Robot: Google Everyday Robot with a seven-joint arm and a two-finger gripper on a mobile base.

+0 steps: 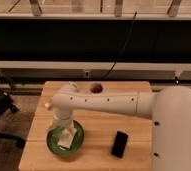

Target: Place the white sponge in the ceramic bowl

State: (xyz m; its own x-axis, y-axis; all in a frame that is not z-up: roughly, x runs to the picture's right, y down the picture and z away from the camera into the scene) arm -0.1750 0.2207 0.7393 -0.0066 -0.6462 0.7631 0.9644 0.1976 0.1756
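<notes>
The end effector (64, 126) hangs in the lower left of the frame, pointing down into the green bowl (53, 142) on the wooden surface (96, 136). The white sponge (69, 139) lies inside the bowl, right beneath the end effector; whether the two are touching, and whether it is clasped or let go, I cannot tell. The sponge is likely light, soft and squashy, not fragile, and best pinched across its narrow sides. A flat black object (120, 144) lies right of the bowl, apart.
</notes>
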